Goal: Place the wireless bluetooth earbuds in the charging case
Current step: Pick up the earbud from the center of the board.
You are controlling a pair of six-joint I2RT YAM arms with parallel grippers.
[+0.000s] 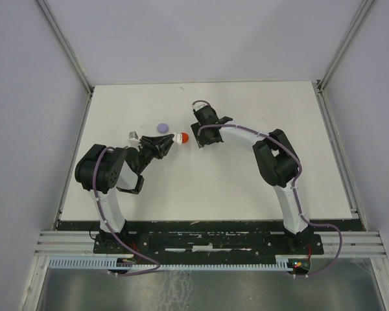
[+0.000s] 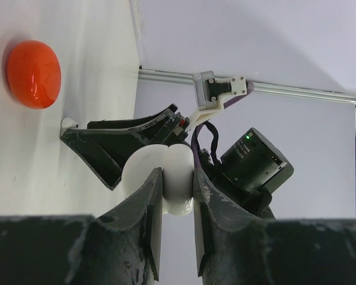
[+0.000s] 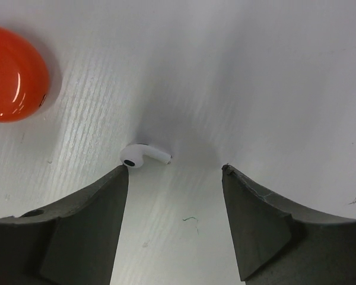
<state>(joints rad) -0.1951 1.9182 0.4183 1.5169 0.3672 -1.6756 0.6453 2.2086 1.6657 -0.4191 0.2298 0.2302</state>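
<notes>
One white earbud (image 3: 143, 155) lies on its side on the white table (image 1: 246, 188), near the red disc (image 3: 12, 74) but clear of it, on the side of the disc that faces the right arm. Its bulb end has a small dark opening, and its short stem points away from the disc. The right gripper (image 3: 175, 168) stands over it with its jaws spread wide and nothing between them gripped. The earbud sits just off the tip of the finger nearer the red disc, so close that I cannot tell whether they touch, and the other finger is well apart from it. On the opposite side of the red disc, the left gripper (image 2: 177, 175) is pinched narrow on a smooth, white, rounded piece with two bulging halves, which looks like the charging case (image 2: 143, 169). It is held close beside the disc, facing the right gripper's dark fingers. The case hangs clear of the table. A lavender disc (image 1: 162, 128) lies flat a little beyond the red disc, farther from the arm bases and toward the left arm's side.
</notes>
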